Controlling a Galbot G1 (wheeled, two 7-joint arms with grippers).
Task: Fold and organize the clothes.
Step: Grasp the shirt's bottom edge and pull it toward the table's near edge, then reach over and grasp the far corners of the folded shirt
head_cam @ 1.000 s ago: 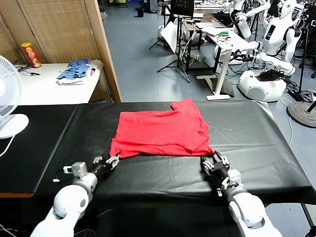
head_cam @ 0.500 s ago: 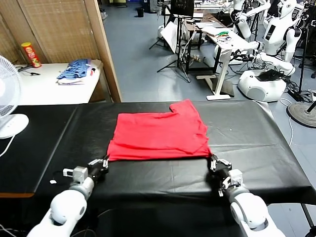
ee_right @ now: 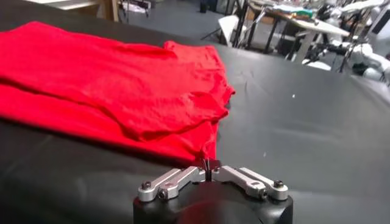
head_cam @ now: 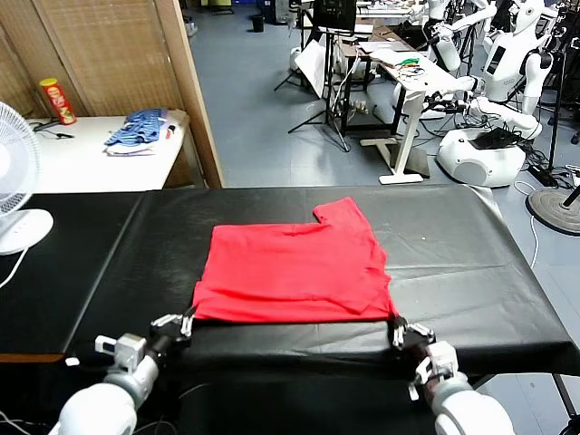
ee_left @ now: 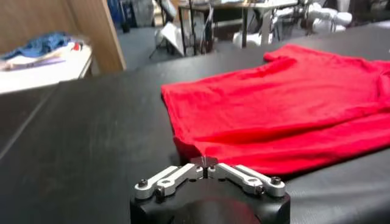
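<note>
The red T-shirt [head_cam: 290, 267] lies folded and flat on the black table [head_cam: 453, 236], one sleeve pointing to the far side. No print or label shows. My left gripper [head_cam: 188, 322] is shut on the shirt's near left corner close to the table's front edge. In the left wrist view the gripper [ee_left: 205, 161] pinches a corner of the shirt [ee_left: 274, 115]. My right gripper [head_cam: 396, 328] is shut on the near right corner. In the right wrist view the gripper [ee_right: 207, 164] pinches the tip of the shirt [ee_right: 122, 85].
A white fan [head_cam: 14, 181] stands at the table's left end. Behind it a white side table holds a heap of blue garments [head_cam: 136, 127] and a red can [head_cam: 57, 100]. A wooden partition [head_cam: 186, 82] rises behind. Other robots and desks stand far back.
Both grippers have moved toward me, to the table's front edge, holding the near corners. The shirt has slid with them and its near edge is pulled straight.
</note>
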